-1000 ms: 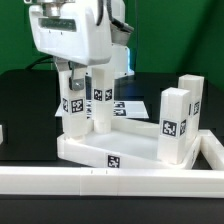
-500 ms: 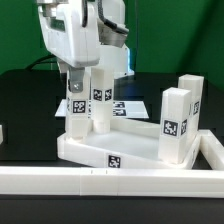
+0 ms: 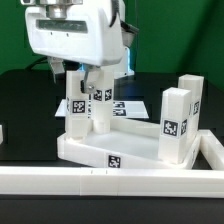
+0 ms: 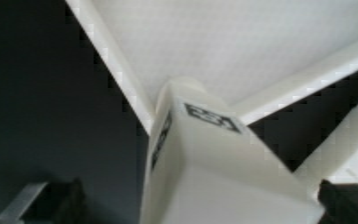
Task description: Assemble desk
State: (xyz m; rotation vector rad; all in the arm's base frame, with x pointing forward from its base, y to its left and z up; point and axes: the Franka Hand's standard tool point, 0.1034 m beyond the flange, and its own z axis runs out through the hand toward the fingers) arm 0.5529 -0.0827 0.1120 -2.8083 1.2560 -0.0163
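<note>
The desk slab (image 3: 110, 150) is seen lying upside down on the black work surface (image 3: 25, 100), with four post legs standing in its corner sockets. The gripper (image 3: 78, 68) is positioned over the top of the leg (image 3: 75, 100) at about ten o'clock in the exterior view. In the wrist view the jaws are spread wide, one on either side of that leg (image 4: 202, 160), and no contact can be confirmed, so nothing is judged held. Risk noted: if the leg is not fully seated, it could be tipped or pulled loose by a finger brushing it during retreat. The white rail (image 3: 110, 182) lies at six o'clock.
</note>
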